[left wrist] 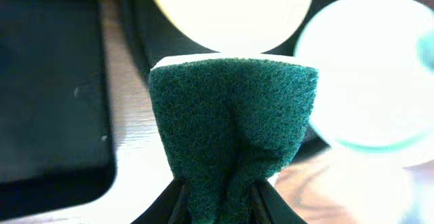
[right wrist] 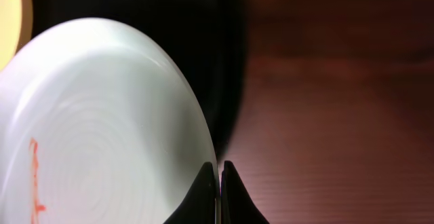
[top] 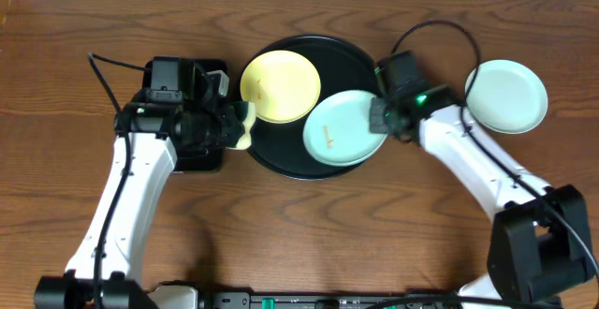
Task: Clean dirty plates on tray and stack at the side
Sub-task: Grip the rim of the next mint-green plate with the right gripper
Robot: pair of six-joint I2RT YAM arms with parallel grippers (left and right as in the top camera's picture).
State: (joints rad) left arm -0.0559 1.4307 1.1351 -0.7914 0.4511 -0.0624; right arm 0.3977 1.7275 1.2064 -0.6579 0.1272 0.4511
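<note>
The round black tray (top: 281,148) sits mid-table. A pale yellow plate (top: 280,85) lies on its upper left, over the rim. A mint plate (top: 339,129) with an orange smear (right wrist: 34,176) is held up over the tray's right side. My right gripper (top: 379,117) is shut on this plate's right rim (right wrist: 203,136), one finger on each side of the edge. A second mint plate (top: 506,95) rests on the table to the right. My left gripper (left wrist: 220,203) is shut on a green sponge (left wrist: 234,122), held just left of the tray below the yellow plate (left wrist: 230,10).
A black rectangular tray (top: 201,159) lies under my left arm, left of the round tray. Bare wooden table surrounds everything. Cables run from both arms along the back.
</note>
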